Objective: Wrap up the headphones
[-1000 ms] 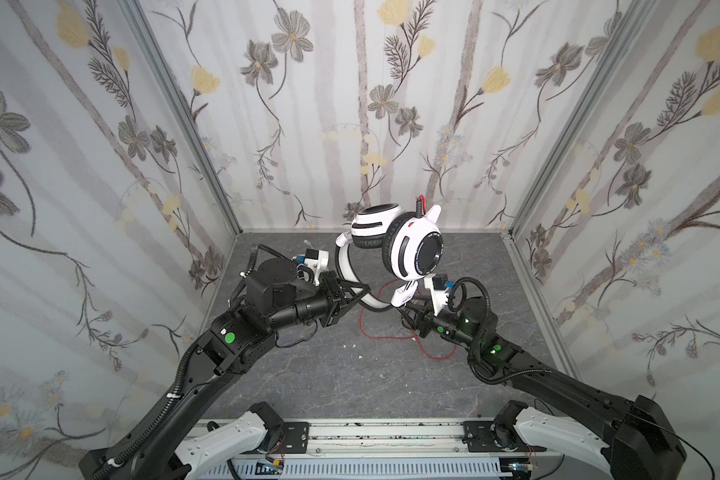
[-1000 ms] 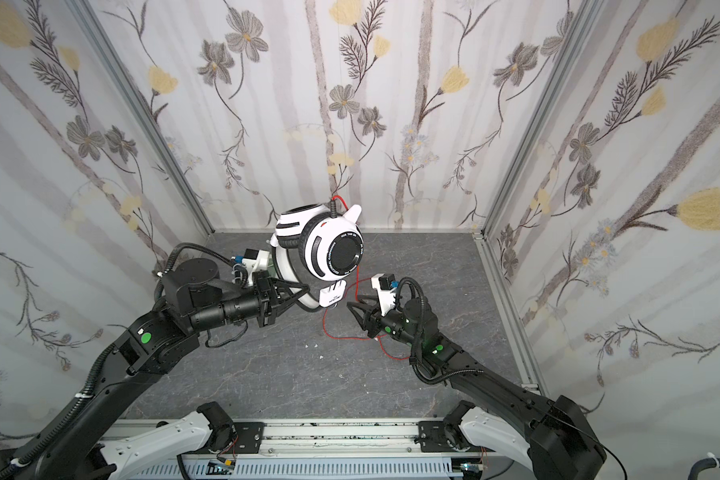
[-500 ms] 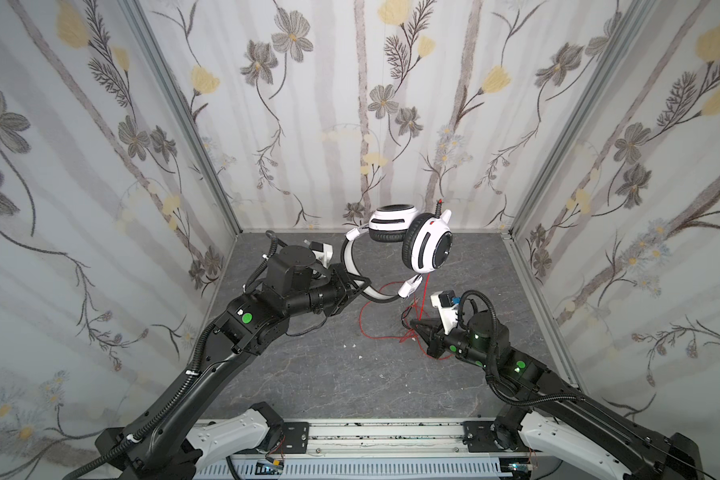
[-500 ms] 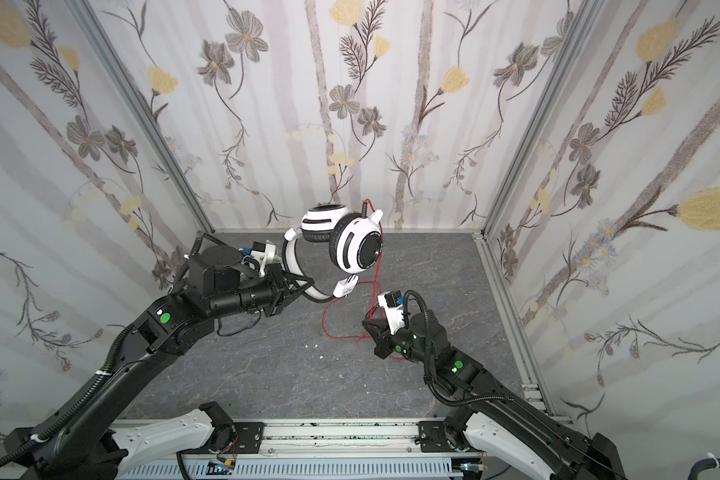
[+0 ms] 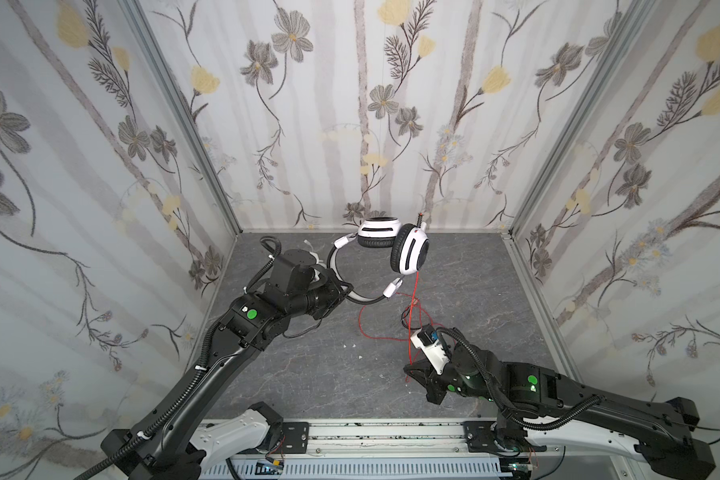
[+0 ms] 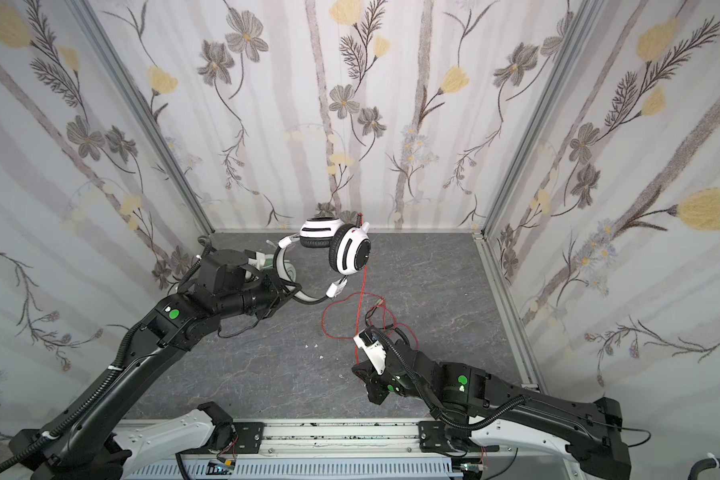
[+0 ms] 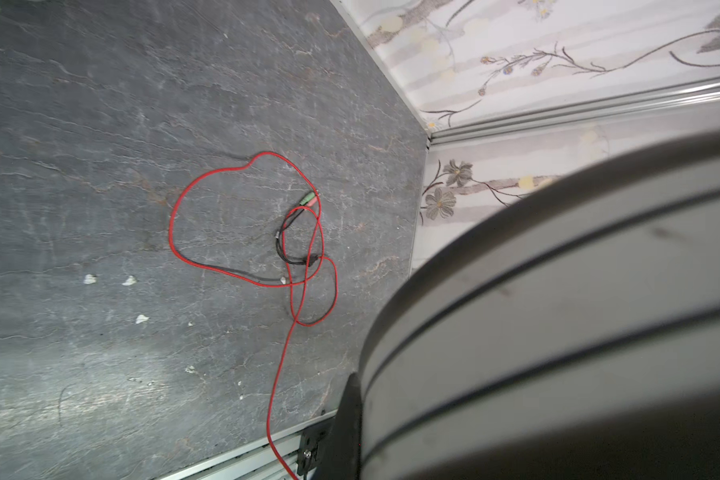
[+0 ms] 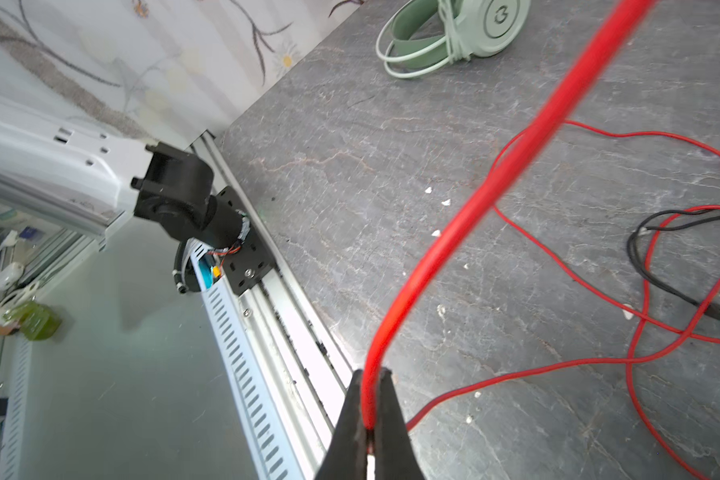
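**Item:** white headset, black ear pads.
**Position:** held in the air, with the bench well below it.

**Left tool**: closed on the lower arc of the headband and carrying the whole headset.

**Red cable**: leaves the nearer ear cup and drops almost straight down from the headset.

**Right tool**: closed, tips pinching the red cable, below the headset on the robot's side.

**Slack:** several loose, crossing loops lie on the bench beneath the headset. They end in a short black lead with green and pink plugs.

**Green headset**: flat on the bench below the white one, on the left arm's side. Its own cable lies looped along the band, so it looks already wrapped.

**Handling note (judgement):**
- The step in hand is probably laying the first turn of cable around the white headset.
- Keep the pinch firm and the line only lightly taut.
- Hold the headband steady while the right tool circles it.
- Regrip further along the cable after each turn.
- The crossed loops may knot if the cable is drawn quickly.
- A hard pull would strain the cable where it leaves the ear cup.
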